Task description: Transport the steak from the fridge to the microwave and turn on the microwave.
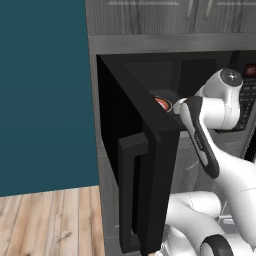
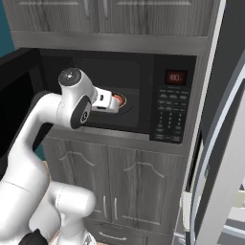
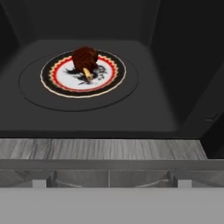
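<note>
With the microwave (image 2: 119, 95) door (image 1: 135, 165) swung wide to the left, the steak (image 3: 85, 59) sits on a plate (image 3: 83, 74) on the turntable inside. Gripper (image 2: 112, 101) at the cavity mouth, jaws spread wide, empty; steak lies just beyond, untouched.

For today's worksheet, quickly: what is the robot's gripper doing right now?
Gripper: open, holding nothing; the small dark reddish-brown steak lies apart on the round patterned plate.

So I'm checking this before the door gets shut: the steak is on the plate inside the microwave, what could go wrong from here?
1. The white arm reaches across the opening; the wide-open black microwave door could hit it.
2. The dark reddish-brown steak sits off-centre on the round patterned plate; a bump might roll it off.
</note>
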